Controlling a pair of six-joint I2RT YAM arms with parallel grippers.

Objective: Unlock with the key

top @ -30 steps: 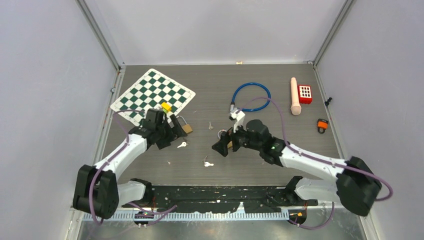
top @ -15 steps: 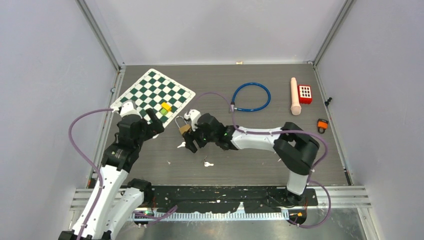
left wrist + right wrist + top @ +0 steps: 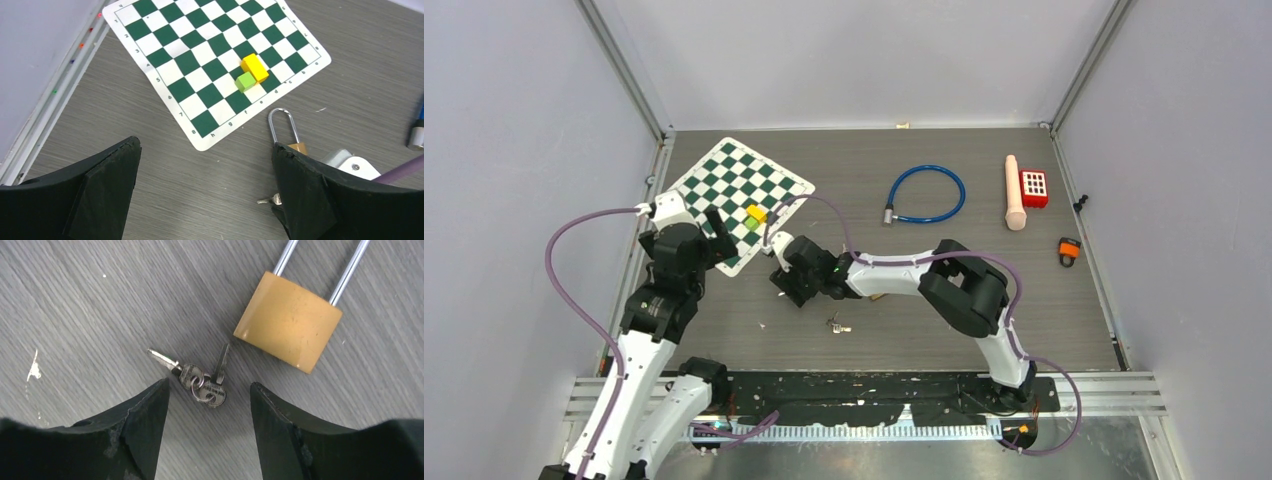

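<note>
Left gripper (image 3: 206,145): the jaws are fully apart with nothing between them. A second ago it was low beside the padlock. Now it is lifted and pulled back toward the left wall, above the corner of the chess mat (image 3: 200,65).
Right gripper (image 3: 209,385): it has moved a short way across the table (image 3: 75,300) from the middle and is now low and tilted over the keys. The jaws are apart but narrower than a second ago. Its fingers (image 3: 130,440) stand on either side of the keys and do not touch them yet.
Keys (image 3: 200,381): two small keys on one ring lie flat on the wood, very near the lower corner of the padlock body. I cannot tell if one tip touches it.
Padlock (image 3: 287,322): the brass body lies flat, with the long shackle pointing away from the right wrist camera. Both legs look seated, so I judge it locked.
Other key (image 3: 837,325): it lies apart, nearer to the arm bases.
Meaning for the task: I think the arms have changed roles. The left one has left the lock free and the right one is about to pick up the keys. Nothing is inserted yet, so the unlocking is only at its start.
Risk: the keys are thin and flat, so the fingers can slide over them or push them against the padlock.
</note>
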